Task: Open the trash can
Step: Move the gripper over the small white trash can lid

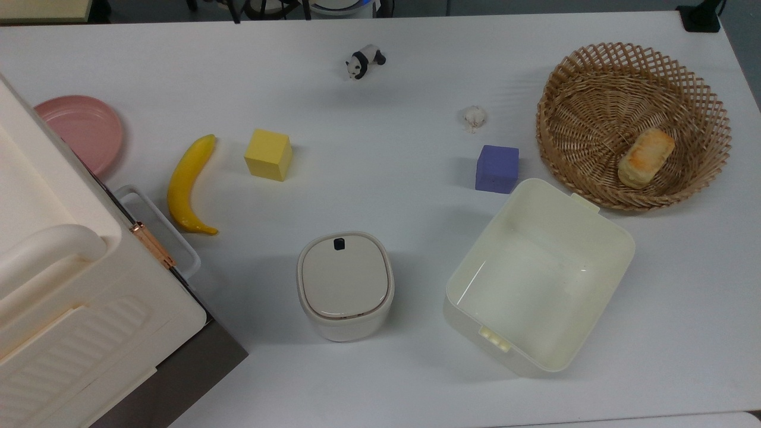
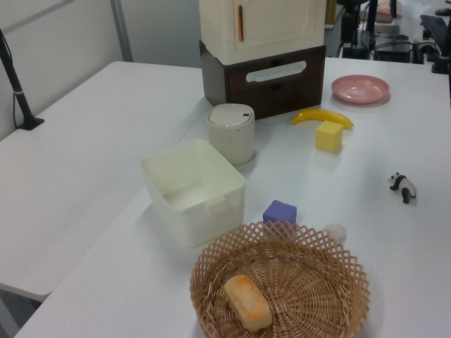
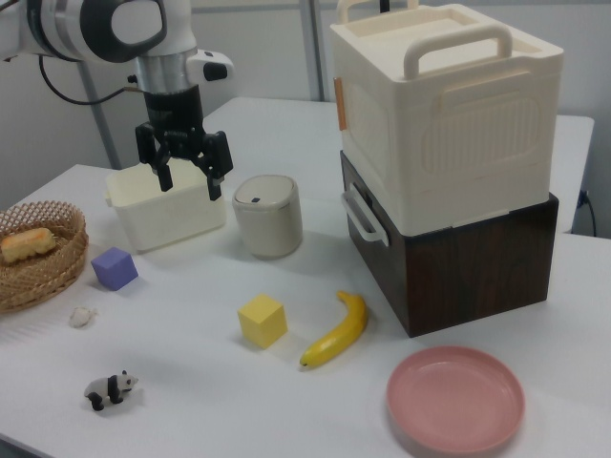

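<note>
The trash can is a small cream rounded-square bin standing near the table's front middle in the top view. Its beige lid lies flat and closed, with the black button at the rim. It also stands in front of the dark cabinet in the left view. In the right view the trash can is right of my gripper. The gripper hangs open above the table, fingers pointing down, nothing between them.
A lidless cream tub sits right of the bin. A wicker basket holds bread. A purple cube, yellow cube, banana, toy panda and pink plate lie around. The big ribbed box tops a dark cabinet.
</note>
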Robot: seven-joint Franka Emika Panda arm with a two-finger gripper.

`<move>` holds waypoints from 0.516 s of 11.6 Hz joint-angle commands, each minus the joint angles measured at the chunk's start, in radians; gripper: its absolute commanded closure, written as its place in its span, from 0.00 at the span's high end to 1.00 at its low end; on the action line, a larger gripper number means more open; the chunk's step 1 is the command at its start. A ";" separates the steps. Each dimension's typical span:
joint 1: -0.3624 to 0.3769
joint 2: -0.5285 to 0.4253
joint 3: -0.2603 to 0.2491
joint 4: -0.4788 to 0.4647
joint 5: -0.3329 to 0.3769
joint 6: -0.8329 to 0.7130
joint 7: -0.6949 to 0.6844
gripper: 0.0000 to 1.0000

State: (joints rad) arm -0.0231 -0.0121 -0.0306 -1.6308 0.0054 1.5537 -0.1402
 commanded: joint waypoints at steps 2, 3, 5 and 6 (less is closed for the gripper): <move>0.043 0.006 -0.006 -0.020 -0.013 0.023 -0.016 0.50; 0.043 0.006 -0.006 -0.020 -0.013 0.023 -0.018 0.30; 0.043 0.006 -0.006 -0.020 -0.012 0.014 -0.018 0.11; 0.043 0.007 -0.005 -0.020 -0.010 0.014 -0.018 0.11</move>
State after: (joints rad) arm 0.0088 0.0082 -0.0288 -1.6318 0.0036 1.5540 -0.1405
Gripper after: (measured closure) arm 0.749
